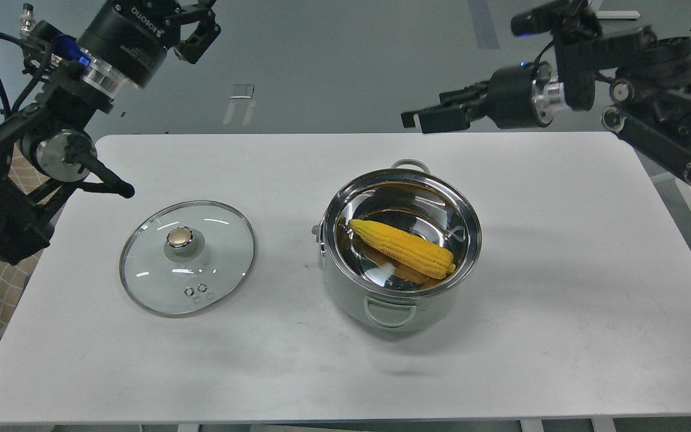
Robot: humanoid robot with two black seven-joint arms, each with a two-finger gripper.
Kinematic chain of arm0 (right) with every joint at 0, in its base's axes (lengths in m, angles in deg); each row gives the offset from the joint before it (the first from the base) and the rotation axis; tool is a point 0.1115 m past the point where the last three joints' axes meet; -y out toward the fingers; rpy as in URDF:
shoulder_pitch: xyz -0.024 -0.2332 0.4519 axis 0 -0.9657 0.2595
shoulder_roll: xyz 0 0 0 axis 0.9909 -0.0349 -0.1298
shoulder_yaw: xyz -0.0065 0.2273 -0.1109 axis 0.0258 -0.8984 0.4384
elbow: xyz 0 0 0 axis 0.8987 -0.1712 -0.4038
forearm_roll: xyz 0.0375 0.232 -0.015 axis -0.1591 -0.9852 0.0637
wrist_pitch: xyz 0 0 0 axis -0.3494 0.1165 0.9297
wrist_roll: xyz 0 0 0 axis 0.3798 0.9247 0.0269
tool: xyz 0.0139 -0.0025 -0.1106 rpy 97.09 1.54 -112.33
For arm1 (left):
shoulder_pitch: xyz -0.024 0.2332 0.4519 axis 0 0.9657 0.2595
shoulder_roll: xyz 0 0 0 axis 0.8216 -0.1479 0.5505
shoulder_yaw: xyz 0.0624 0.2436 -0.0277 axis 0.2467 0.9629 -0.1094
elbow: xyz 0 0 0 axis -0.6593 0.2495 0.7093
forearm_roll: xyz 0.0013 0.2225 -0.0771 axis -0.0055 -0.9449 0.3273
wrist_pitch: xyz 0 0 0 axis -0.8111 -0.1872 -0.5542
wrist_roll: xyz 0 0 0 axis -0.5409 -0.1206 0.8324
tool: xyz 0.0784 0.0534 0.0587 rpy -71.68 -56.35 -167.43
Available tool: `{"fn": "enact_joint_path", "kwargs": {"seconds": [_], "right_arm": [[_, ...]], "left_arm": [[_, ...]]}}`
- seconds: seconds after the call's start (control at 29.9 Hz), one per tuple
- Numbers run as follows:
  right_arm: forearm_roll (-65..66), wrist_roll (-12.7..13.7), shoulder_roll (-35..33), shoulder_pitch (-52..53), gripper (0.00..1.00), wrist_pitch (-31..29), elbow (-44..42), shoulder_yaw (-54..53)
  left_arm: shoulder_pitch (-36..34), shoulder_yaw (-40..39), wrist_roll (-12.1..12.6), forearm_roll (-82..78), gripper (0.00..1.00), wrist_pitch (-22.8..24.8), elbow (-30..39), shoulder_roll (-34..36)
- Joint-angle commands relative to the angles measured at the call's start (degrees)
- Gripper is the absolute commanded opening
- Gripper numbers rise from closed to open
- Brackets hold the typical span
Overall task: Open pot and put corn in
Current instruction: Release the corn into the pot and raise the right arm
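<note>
The shiny steel pot (345, 300) stands uncovered at the middle of the white table. The yellow corn (402, 248) lies inside it, tapered end to the left. My right gripper (426, 119) is open and empty, raised above the table's far edge behind the pot. My left gripper (198, 24) is high at the top left, well away from the pot, its fingers parted and empty.
The glass lid (147, 282) with a brass-coloured knob (179, 237) lies flat on the table (561, 312) left of the pot. The grey floor lies beyond the table's far edge.
</note>
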Motion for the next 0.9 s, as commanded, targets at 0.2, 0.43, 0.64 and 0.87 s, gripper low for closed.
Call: {"fn": "enact_joint_path", "kwargs": {"seconds": [0.2,0.43,0.64,0.87], "right_arm": [[-42.85,-0.03,0.54,-13.06,1.00,5.64,-10.20,-10.55],[-50.52,-0.03,5.54,-23.96,1.00,5.91,-10.55,-23.36],[-50.52,-0.03,12.22,-27.84,1.00,5.30,-15.03,-28.13],[-50.87,-0.03,12.94,-29.25,1.00,1.96,-15.92,-28.22]], "left_arm": [[0.14,1.05,0.00,-0.37,0.98,-1.24,-6.53,-4.95],[0.84,1.48,0.75,-0.55,0.98,5.44,-17.24,-11.45],[1.98,1.49,0.67,-1.07,0.98,5.67,-24.37,-16.90],[2.60,1.49,0.67,-1.07,0.98,5.67,-27.46,-18.93]]}}
